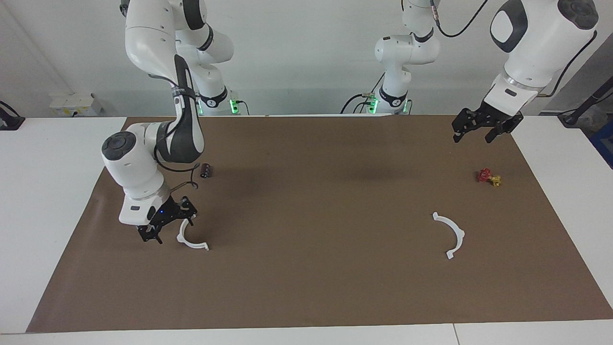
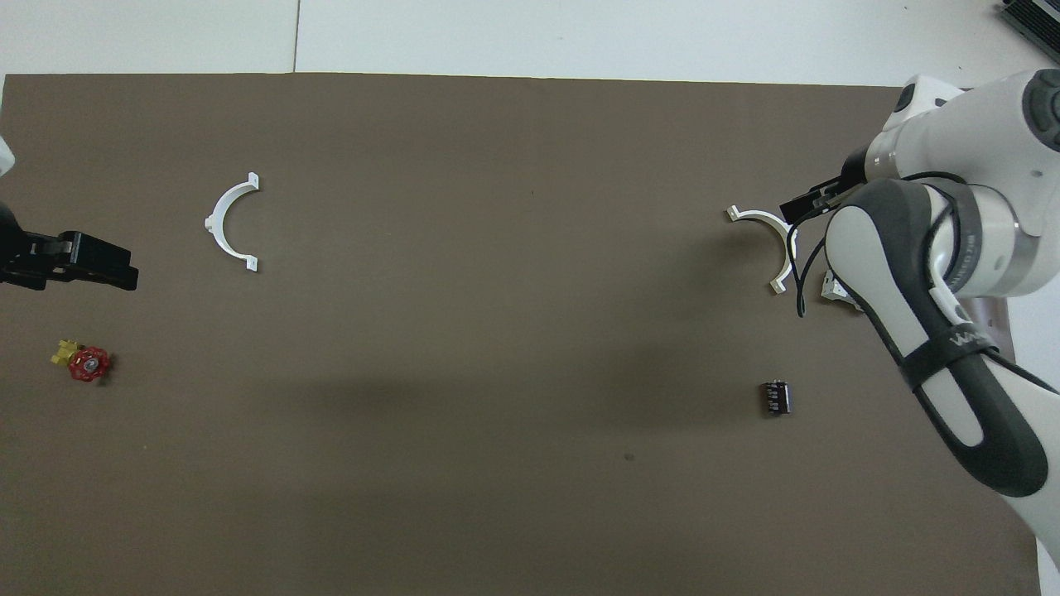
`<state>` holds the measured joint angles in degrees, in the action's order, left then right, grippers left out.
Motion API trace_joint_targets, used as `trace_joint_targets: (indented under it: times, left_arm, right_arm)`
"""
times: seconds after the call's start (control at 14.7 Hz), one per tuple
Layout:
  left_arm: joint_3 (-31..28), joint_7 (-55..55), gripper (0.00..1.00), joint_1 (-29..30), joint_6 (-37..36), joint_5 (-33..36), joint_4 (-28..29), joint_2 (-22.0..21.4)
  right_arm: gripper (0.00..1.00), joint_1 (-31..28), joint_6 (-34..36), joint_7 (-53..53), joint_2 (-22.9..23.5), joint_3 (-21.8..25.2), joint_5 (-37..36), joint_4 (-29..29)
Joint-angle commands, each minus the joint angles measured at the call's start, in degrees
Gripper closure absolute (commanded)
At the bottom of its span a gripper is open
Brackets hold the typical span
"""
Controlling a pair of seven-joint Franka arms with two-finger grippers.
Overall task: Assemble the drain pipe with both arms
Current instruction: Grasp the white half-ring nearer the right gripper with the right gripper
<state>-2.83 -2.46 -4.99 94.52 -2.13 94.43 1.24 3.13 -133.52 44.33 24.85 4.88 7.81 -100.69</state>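
My right gripper (image 1: 168,224) sits low over the brown mat, its fingers spread, by the white half-ring (image 1: 190,236) at the right arm's end of the surface. I can't tell from either view whether a fingertip actually touches the plastic. From overhead the right arm's wrist covers most of the gripper, and only the curved piece (image 2: 768,239) shows beside it. Just beside that piece, toward the mat's edge, a corner of the blocky white part (image 2: 831,290) peeks out from under my arm; in the facing view the arm hides it entirely. The small black cylinder (image 1: 206,170) lies on the mat nearer to the robots than this half-ring.

My left gripper (image 1: 480,129) hangs in the air over the mat's edge at the left arm's end, fingers spread with nothing between them. The red and yellow valve (image 1: 488,177) lies below it on the mat. The second white half-ring (image 1: 450,234) lies farther from the robots than the valve, untouched. The two halves are well apart, one toward each end of the surface (image 1: 57,191).
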Motion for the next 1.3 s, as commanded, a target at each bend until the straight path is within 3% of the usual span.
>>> trace_joint_targets:
  times: [0.0, 0.2, 0.34, 0.41, 0.55, 0.68, 0.89, 1.23]
  left_arm:
    - [-0.2, -0.6, 0.10, -0.3, 5.9, -0.9, 2.0, 3.1]
    - [-0.2, -0.6, 0.10, -0.3, 11.8, -0.9, 1.6, 7.9]
    - [-0.2, -0.7, 0.08, 0.0, 16.7, -0.9, 1.6, 10.3]
    - [-0.2, -0.8, 0.07, 0.2, 17.8, -0.7, 1.5, 11.6]
    - [-0.3, -1.1, 0.07, 0.5, 20.4, -0.3, 0.9, 15.3]
    - [-0.3, -1.1, 0.07, 0.9, 23.4, -0.2, 0.4, 18.2]
    - [-0.3, -1.1, 0.08, 2.0, 25.7, -0.1, -1.3, 23.3]
    - [-0.2, -1.3, 0.08, 3.3, 29.6, -0.6, -1.3, 27.0]
  right_arm:
    - [0.00, -0.8, -3.3, 5.4, 1.5, -0.5, 3.8, -1.6]
    - [0.02, -0.5, -6.6, 5.7, 1.5, -0.5, 3.8, -4.7]
    - [0.12, -0.5, -9.6, 5.9, 1.5, -0.4, 3.8, -6.4]
    - [0.25, -0.5, -9.7, 5.9, 1.5, -0.4, 3.6, -6.5]
    - [0.81, -0.5, -9.9, 5.8, 1.9, -0.3, 3.3, -6.5]
    - [0.98, -0.7, -10.3, 5.8, 2.0, -0.3, 3.2, -6.6]
    - [1.00, -0.3, -9.2, 0.4, 2.0, -0.2, 3.1, -6.5]
    - [1.00, 0.4, -1.2, -8.8, -0.5, 0.0, 2.3, -2.5]
